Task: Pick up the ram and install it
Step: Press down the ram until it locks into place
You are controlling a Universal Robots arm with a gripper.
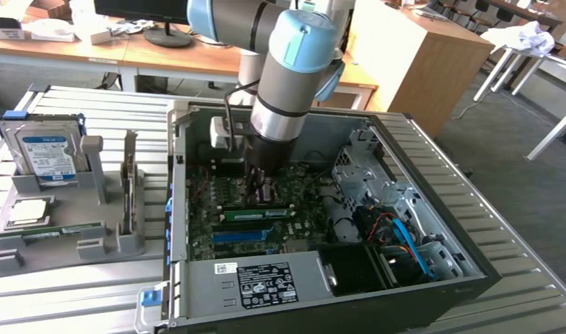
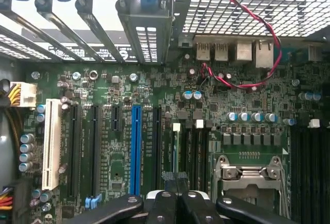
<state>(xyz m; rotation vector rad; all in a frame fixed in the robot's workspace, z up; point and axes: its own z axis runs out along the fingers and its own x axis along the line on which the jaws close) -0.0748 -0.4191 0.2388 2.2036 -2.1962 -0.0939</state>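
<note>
open computer case (image 1: 432, 278) sits on the slatted table (image 1: 533, 292), motherboard (image 1: 264, 209) inside it with a ram stick (image 1: 255, 213) seated in a slot, arm's gripper (image 1: 261, 186) reaching down inside the case over the board, holder rack (image 1: 60, 236) with hard drive (image 1: 47, 154) on the exterior view's left of the case.

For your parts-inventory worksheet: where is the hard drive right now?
In the exterior view, the hard drive stands upright in the grey holder at that view's left, outside the open computer case, beside the square processor chip.

Slatted metal table (image 1: 69, 97), computer case (image 1: 432, 209), grey holder (image 1: 69, 243)
</note>
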